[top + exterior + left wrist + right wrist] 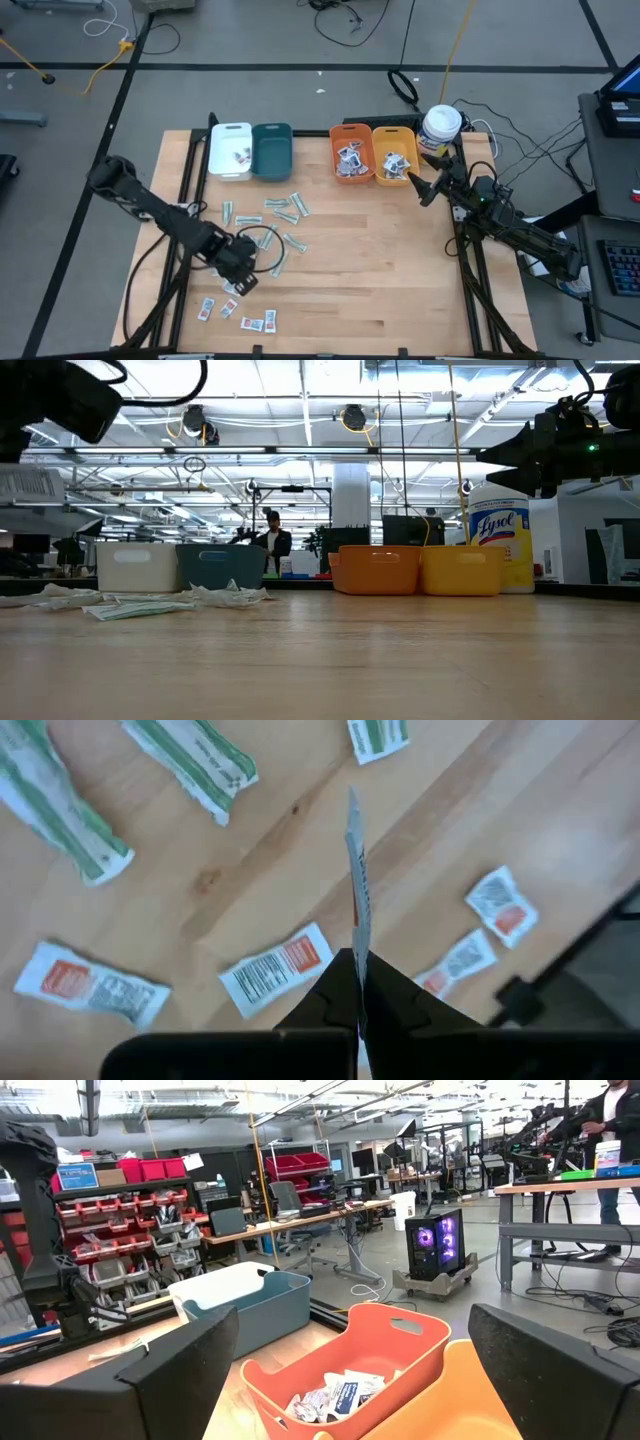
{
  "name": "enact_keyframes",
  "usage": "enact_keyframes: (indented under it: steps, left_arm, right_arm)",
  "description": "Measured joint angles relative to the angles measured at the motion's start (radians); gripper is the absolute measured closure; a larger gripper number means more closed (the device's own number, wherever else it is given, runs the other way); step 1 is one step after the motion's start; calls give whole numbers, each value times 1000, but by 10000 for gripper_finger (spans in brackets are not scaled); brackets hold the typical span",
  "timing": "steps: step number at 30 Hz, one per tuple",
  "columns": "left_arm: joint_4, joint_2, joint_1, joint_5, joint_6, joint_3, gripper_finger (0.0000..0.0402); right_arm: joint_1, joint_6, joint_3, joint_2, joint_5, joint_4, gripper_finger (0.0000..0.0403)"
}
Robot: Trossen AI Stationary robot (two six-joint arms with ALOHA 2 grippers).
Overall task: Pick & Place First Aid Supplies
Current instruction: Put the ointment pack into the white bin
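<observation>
The left gripper (358, 982) pinches a small white packet with red print (357, 870) edge-on between its fingers. More red-print packets (277, 968) lie just beneath it. The right gripper (350, 1370) points sideways, spread wide beside the yellow bin (375, 1345), empty.

Ceiling lights (350, 418), red-bin shelving (120, 1230), workbenches (560, 1190), cables (340, 20) on grey floor.
</observation>
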Motion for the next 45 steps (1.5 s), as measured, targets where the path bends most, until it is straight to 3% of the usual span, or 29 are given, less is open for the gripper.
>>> enact_keyframes:
  steps: [12,15,18,27,39,45]
  left_arm:
    - [-71,-131,4,-32,-173,0,400]
    - [-139,-156,58,-31,-214,0,401]
    - [-211,-173,164,-36,-194,0,401]
    - [-359,-219,569,-35,51,1,401]
    - [-386,-204,1136,-10,362,1,401]
    - [-385,-137,1341,25,528,2,401]
  right_arm:
    - [0,0,0,0,0,0,11]
    - [0,0,0,0,0,0,11]
    - [0,0,0,0,0,0,11]
    - [0,0,0,0,0,0,11]
    - [0,0,0,0,0,0,11]
    - [0,0,0,0,0,0,11]
